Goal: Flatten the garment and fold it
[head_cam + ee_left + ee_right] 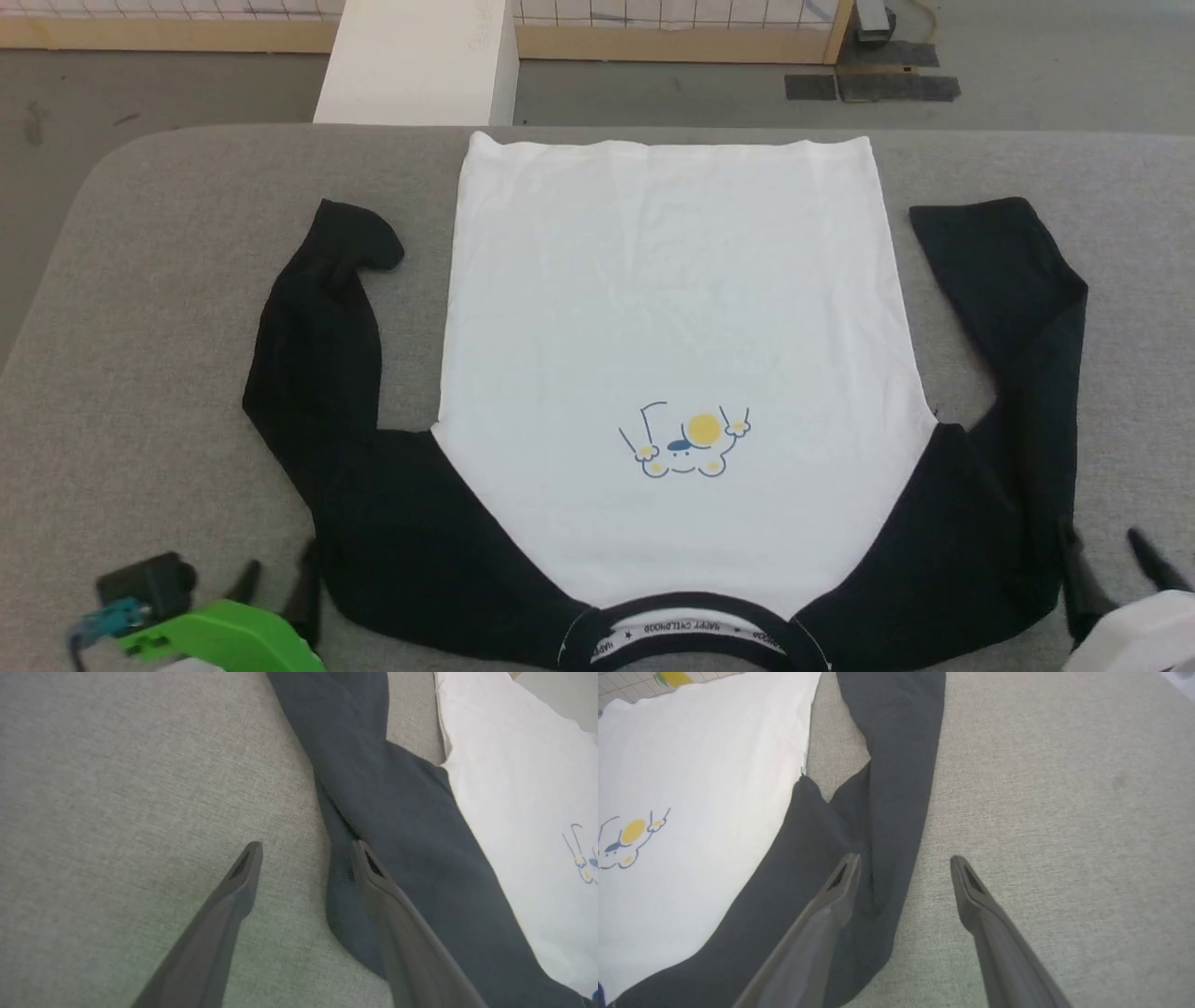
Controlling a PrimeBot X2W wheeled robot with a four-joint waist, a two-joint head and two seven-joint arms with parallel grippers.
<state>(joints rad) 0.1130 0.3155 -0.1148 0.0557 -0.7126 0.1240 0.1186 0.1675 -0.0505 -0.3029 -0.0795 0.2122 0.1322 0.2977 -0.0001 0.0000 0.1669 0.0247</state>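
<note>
The smooth white-and-black garment (pixel 672 308) is being supported flat by a woven grey table (pixel 140 327); left gripper (pixel 306 851) and right gripper (pixel 903 863) are being held agape.

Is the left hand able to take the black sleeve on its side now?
Probably yes: the open left hand straddles the edge of the sleeve on the table; nothing lies between.

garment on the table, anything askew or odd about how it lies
Both sleeves: the left cuff end is curled and bunched, while the right sleeve is folded over itself. The white body is mostly smooth.
</note>
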